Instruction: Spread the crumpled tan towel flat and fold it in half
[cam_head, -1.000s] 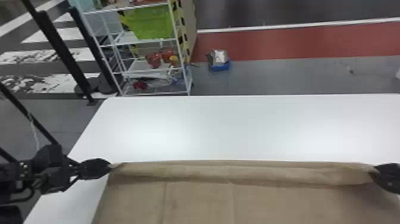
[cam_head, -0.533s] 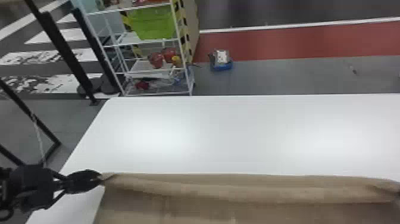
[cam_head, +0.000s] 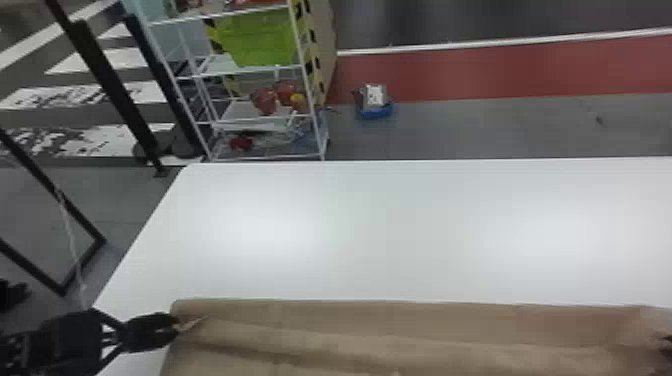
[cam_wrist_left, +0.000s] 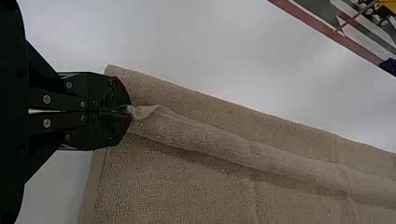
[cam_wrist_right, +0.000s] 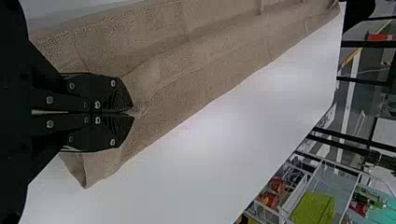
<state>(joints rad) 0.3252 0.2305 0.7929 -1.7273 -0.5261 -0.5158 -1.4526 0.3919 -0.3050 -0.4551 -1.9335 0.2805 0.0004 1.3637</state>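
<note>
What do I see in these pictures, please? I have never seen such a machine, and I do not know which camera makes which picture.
This is a robot with two black arms. The head view looks forward and down from its head; the two wrist views come from cameras on its arms, turned sideways. On the smooth white table lies a tan cloth towel. The black left gripper pinches it near one corner, the black right gripper near another, and a raised fold runs between them. Behind the table stands a white metal rack with a bright green container.
</note>
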